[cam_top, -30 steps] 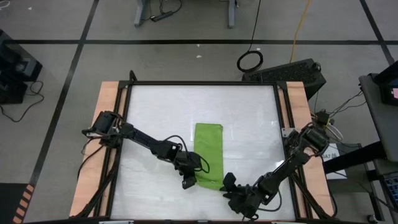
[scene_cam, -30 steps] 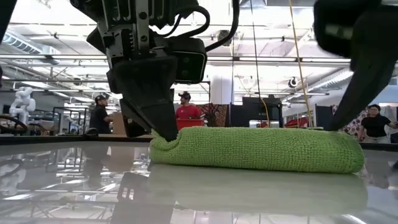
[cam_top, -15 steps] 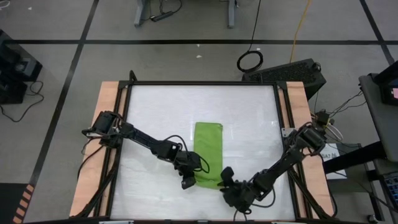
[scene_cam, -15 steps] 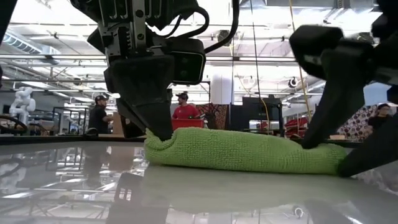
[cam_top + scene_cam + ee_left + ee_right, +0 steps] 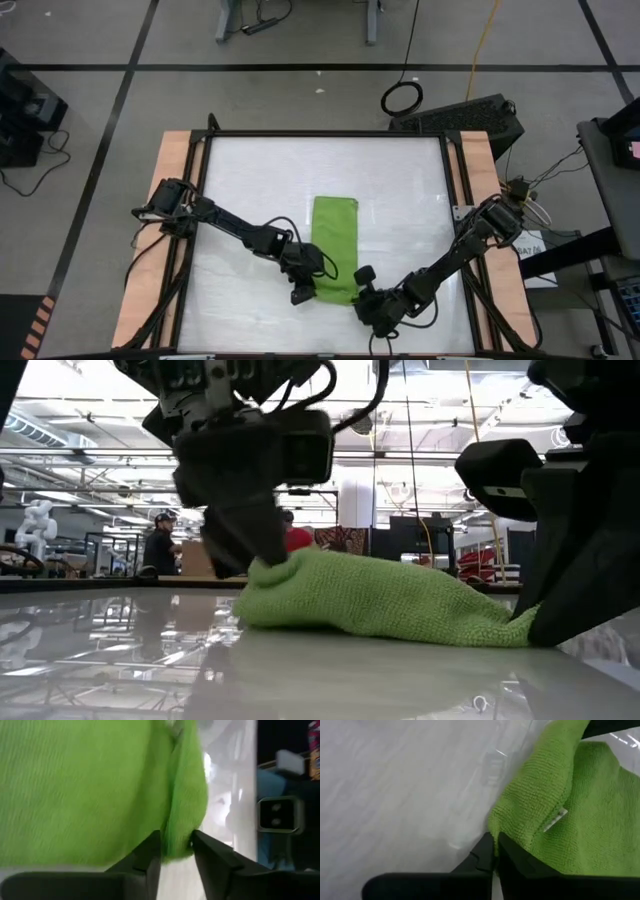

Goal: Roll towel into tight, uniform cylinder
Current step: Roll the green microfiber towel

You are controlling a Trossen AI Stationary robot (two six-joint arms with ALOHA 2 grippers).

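We see a white tabletop with wooden side strips in a dark frame. Beyond its far right corner, a coiled black cable lies on the grey floor beside a dark case. In the room behind, two people stand near a white humanoid figure.

Grey floor marked with dark tape lines. A coiled black cable lies on it. Bright ceiling lights overhead; two people stand in the room beyond.
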